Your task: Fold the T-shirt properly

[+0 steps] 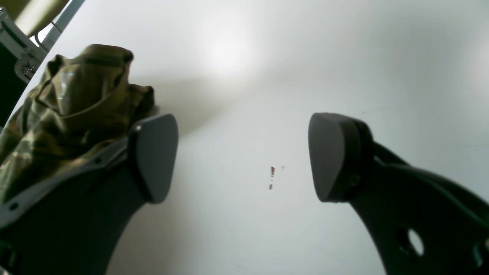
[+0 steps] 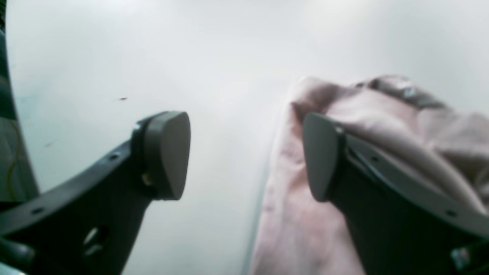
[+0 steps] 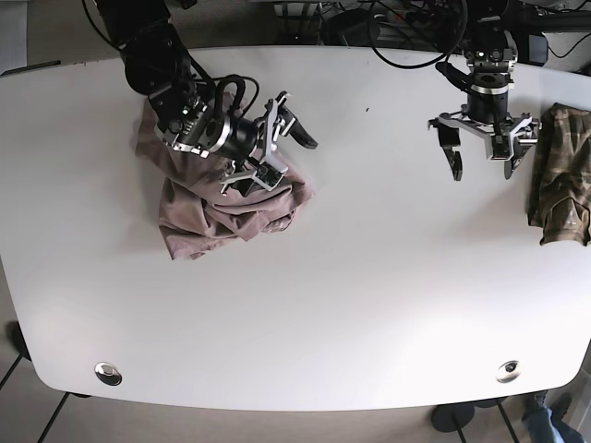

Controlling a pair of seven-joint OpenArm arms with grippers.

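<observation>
A crumpled pink T-shirt (image 3: 212, 212) lies in a heap at the table's left; in the right wrist view (image 2: 298, 214) it fills the lower right. My right gripper (image 3: 288, 157) hovers at the heap's right edge, open and empty; in its own view (image 2: 244, 154) one finger is over the cloth and the other over bare table. A folded camouflage shirt (image 3: 563, 171) lies at the far right edge, also in the left wrist view (image 1: 76, 103). My left gripper (image 3: 483, 166) is open and empty over bare table beside it, as its own view (image 1: 244, 156) shows.
The white table (image 3: 351, 277) has rounded corners and two metal fittings near the front edge (image 3: 109, 373) (image 3: 508, 371). Small red specks (image 1: 271, 177) mark the surface under my left gripper. Cables and arm bases crowd the back edge. A dark case (image 1: 15, 49) stands beyond the table's edge.
</observation>
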